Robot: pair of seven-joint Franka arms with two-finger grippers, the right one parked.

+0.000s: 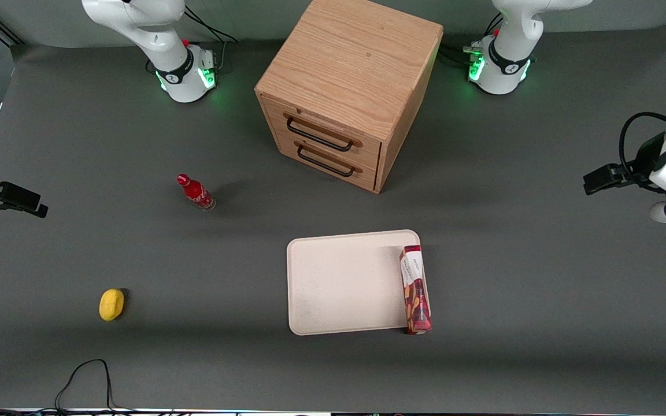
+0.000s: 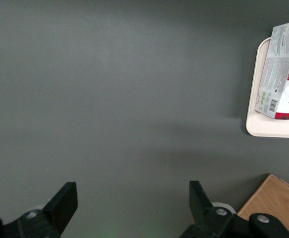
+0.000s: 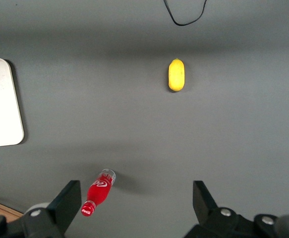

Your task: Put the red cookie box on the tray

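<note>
White left Franka arm raised at the working end, black two-finger gripper [image 2: 130, 208] spread wide, holding nothing

Gripper [image 2: 129, 203] (spread) over bare mat — only cabinet [image 1: 347, 86], tray and cookie box loom, seemingly.

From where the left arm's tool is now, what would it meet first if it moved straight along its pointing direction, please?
Probably only the bare grey table. The open tool points down at it, with nothing between its fingers; the red cookie box and tray lie off to the side.
</note>
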